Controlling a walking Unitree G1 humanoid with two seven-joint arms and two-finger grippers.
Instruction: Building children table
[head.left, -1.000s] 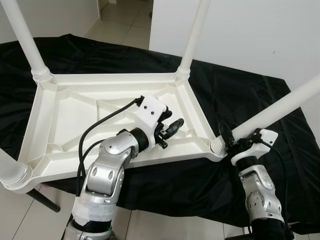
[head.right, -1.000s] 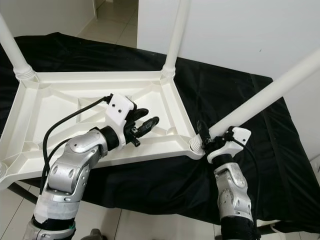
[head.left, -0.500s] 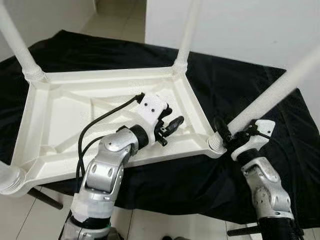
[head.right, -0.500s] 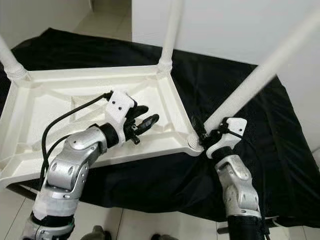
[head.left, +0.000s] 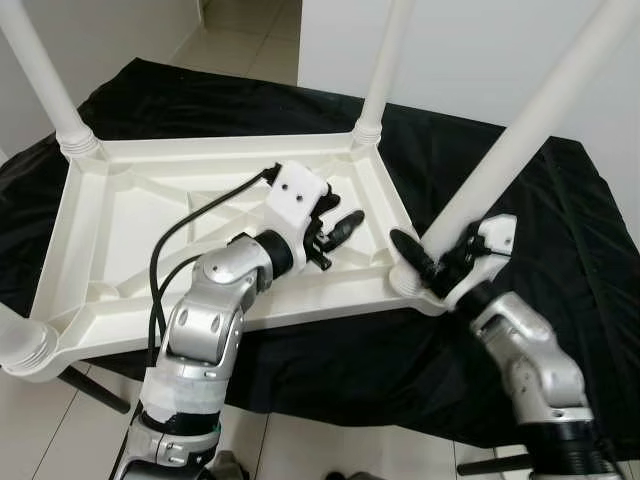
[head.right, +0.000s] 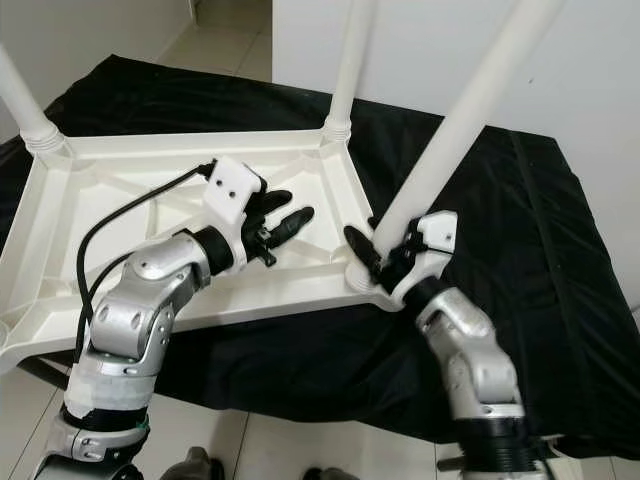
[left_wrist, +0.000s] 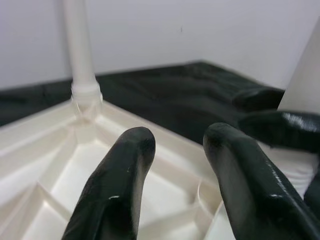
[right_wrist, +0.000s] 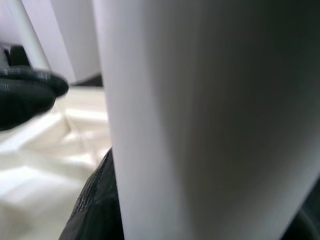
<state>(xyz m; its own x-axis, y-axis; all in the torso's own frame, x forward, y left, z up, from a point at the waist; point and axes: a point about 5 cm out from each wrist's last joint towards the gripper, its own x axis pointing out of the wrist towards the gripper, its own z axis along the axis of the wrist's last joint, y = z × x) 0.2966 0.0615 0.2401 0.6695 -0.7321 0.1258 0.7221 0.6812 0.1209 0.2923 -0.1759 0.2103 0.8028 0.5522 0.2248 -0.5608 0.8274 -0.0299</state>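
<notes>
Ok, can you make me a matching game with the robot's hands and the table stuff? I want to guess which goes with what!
Things:
1. right hand
2. left hand
3. black cloth
4. upside-down table top

States or places:
A. spread out under the white table
B. closed around the near-right table leg, close to its base
C. lying with its ribbed underside facing up
D. open, fingers apart over the table's underside, holding nothing

Pairs: 1-B, 2-D, 3-A, 4-C
</notes>
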